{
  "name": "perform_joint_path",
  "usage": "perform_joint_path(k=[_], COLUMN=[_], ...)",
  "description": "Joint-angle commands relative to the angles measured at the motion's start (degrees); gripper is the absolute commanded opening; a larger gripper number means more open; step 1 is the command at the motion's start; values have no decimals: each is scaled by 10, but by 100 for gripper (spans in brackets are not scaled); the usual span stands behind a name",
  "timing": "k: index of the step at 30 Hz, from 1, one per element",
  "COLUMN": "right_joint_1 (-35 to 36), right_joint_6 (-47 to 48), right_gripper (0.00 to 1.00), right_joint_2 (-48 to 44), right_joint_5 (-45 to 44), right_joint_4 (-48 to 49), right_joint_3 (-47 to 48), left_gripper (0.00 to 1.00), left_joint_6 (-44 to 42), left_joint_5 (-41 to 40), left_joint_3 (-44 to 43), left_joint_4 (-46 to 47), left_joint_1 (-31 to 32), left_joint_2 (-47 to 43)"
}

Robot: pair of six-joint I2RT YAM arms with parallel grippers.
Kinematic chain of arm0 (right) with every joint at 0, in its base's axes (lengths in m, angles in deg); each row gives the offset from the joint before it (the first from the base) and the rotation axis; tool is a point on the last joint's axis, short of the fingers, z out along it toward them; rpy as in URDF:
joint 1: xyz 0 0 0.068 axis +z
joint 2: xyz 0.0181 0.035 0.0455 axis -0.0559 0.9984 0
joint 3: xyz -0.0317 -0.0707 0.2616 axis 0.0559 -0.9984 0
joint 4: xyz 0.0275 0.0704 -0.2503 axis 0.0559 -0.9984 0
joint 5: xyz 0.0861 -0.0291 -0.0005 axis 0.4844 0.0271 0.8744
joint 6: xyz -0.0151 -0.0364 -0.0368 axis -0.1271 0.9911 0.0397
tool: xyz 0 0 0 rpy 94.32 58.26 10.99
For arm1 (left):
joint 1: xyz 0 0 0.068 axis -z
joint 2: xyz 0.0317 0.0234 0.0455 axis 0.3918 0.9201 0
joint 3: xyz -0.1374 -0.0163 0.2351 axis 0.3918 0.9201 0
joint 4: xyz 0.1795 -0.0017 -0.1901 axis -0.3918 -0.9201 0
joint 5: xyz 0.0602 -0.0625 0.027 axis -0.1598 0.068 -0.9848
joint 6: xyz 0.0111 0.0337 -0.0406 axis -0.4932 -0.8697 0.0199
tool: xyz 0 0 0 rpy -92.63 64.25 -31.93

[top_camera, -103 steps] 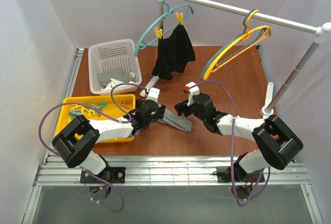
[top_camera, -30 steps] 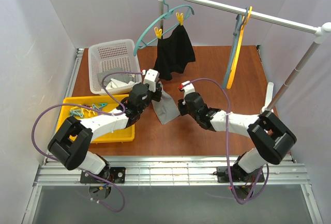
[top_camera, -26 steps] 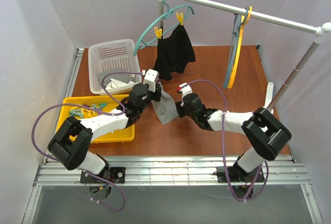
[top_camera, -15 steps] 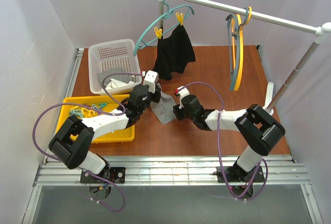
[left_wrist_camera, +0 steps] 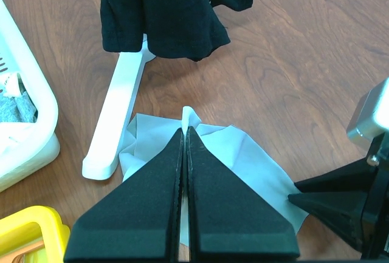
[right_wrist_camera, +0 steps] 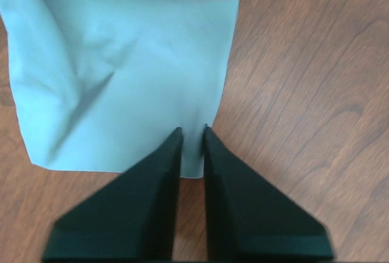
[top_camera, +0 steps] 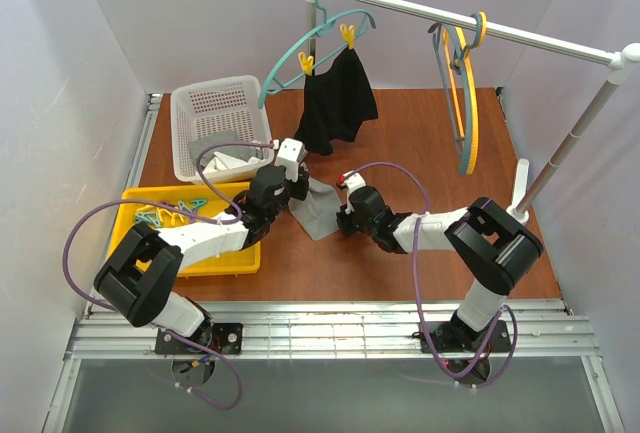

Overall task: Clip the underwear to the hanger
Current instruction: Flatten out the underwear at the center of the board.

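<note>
Early: nothing clipped yet.
Small grey fabric underwear (top_camera: 318,211) on bench (top_camera: 420,153), left claw (left_wrist_camera: 185,130) clenched on it, right claw (right_wrist_camera: 192,130) straddling hem, grip unclear; thin yellow-orange plastic hanger (top_camera: 473,103) bare.

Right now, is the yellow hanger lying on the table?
No, the yellow hanger hangs by its hook from the white rail.

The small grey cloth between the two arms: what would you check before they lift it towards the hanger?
1. Left gripper shut on the small grey fabric underwear: ok.
2. Right gripper clamped on its edge: cannot tell; fingers straddle the hem, slight gap.
3. Thin yellow-orange plastic hanger hooked on the metal rail: ok.
4. Underwear apart from the hanging black garment: ok.
5. Clip taken from the yellow plastic tray: not ok.
</note>
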Motion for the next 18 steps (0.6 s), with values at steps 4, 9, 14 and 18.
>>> perform_joint_path(k=[4, 9, 14, 18], right_joint_1=[3, 4, 11, 25], right_joint_6=[-7, 10, 21, 24], right_gripper=[4, 1, 1, 1], right_joint_2=[-5, -67, -159, -240], right_joint_5=[-24, -67, -103, -140], right_joint_4=[-33, -40, -62, -91], right_joint_3=[2, -18, -32, -34], left_gripper=[0, 0, 0, 0], left_joint_6=[-9, -8, 8, 21], left_joint_5=[-16, -16, -4, -21], left_joint_3=[21, 44, 70, 80], left_joint_4=[10, 32, 20, -2], left_joint_1=[-4, -4, -1, 22], left_joint_2=[-31, -67, -108, -161])
